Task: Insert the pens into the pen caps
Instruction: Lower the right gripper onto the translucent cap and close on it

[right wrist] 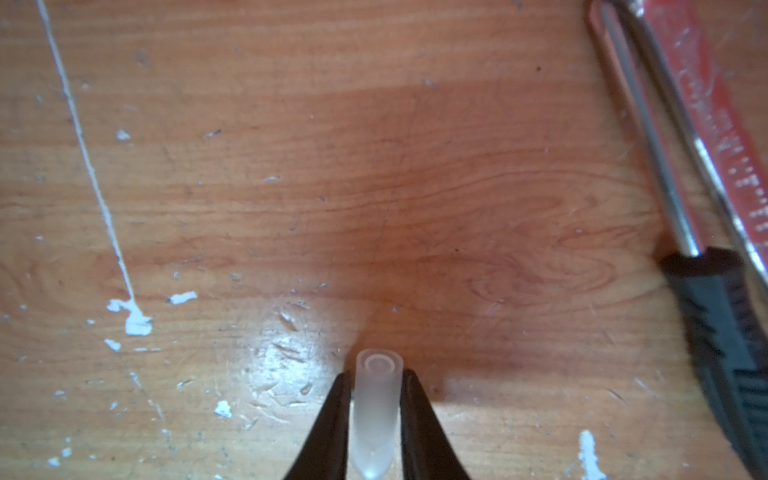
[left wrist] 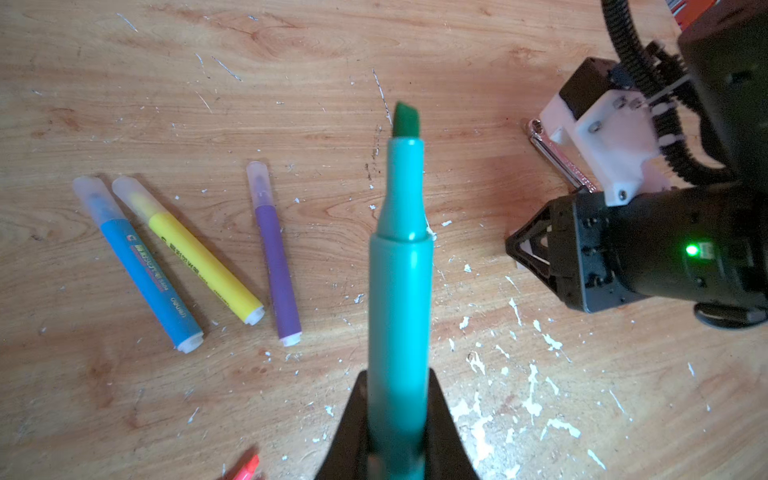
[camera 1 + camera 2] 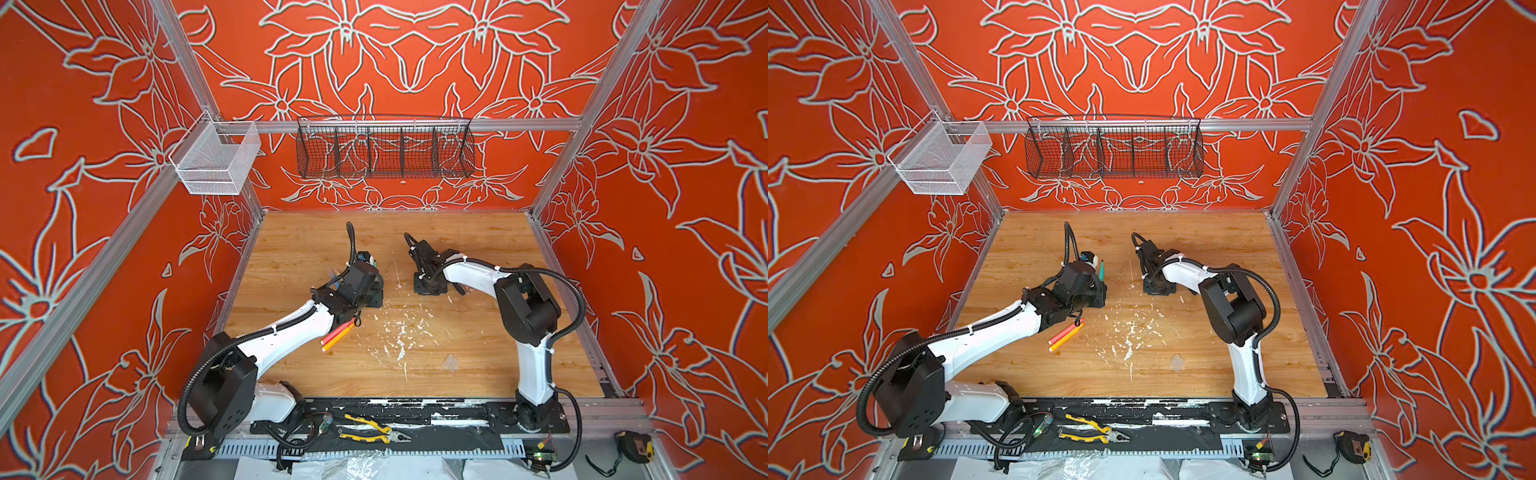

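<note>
My left gripper [image 2: 398, 384] is shut on the green pen [image 2: 399, 270], whose bare felt tip points away from the camera. The pen also shows in a top view [image 3: 1101, 270], held above the wooden table. My right gripper [image 1: 376, 380] is shut on a clear pen cap [image 1: 376, 407], low over the table, its open end facing away from the camera. Blue [image 2: 145, 270], yellow [image 2: 203, 262] and purple [image 2: 276, 257] pens lie side by side, each wearing a clear cap. Pink-red [image 3: 340, 330] and orange [image 3: 337, 341] pens lie by the left forearm.
A dark-handled metal tool [image 1: 715, 324] lies close beside the right gripper. White paint flecks [image 3: 399, 332] dot the table's middle. Yellow-handled pliers [image 3: 374, 430] and a tape measure [image 3: 633, 446] sit on the front rail. A black wire basket [image 3: 384, 149] and a white one [image 3: 216, 160] hang behind.
</note>
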